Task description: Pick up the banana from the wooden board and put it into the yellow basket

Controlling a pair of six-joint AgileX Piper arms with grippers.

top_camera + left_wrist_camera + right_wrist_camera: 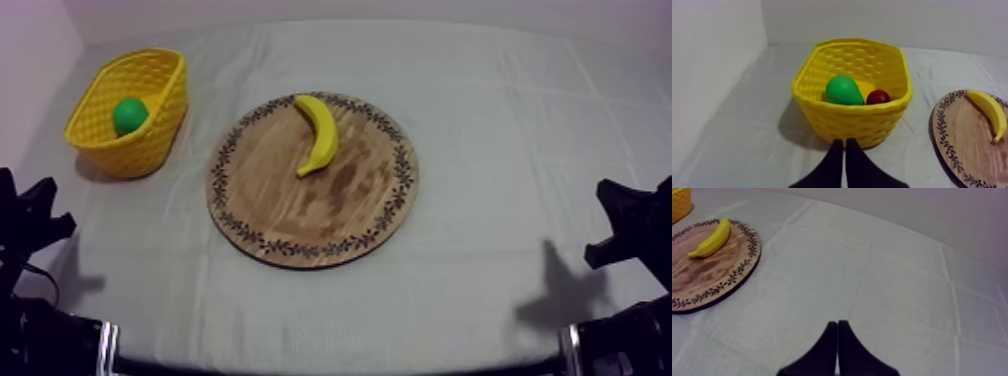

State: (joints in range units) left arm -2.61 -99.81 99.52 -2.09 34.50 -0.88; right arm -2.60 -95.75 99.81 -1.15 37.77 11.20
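A yellow banana (319, 133) lies on the far part of the round wooden board (312, 215) at the table's middle. The yellow basket (132, 112) stands at the far left. My left gripper (38, 212) hovers above the table at the left, well short of the basket; in the left wrist view its fingers (844, 150) lie together as a narrow wedge in front of the basket (854, 117), with the banana (989, 108) off beside it. My right gripper (622, 225) hovers above the table at the right, its fingers (837, 330) shut on nothing, far from the board (707, 268) and banana (712, 238).
Inside the basket lie a green pear (843, 90) and a small red fruit (878, 97); the pear (129, 114) also shows from above. Bare grey-white cloth (500, 120) spreads right of the board. A wall runs along the table's left and far edges.
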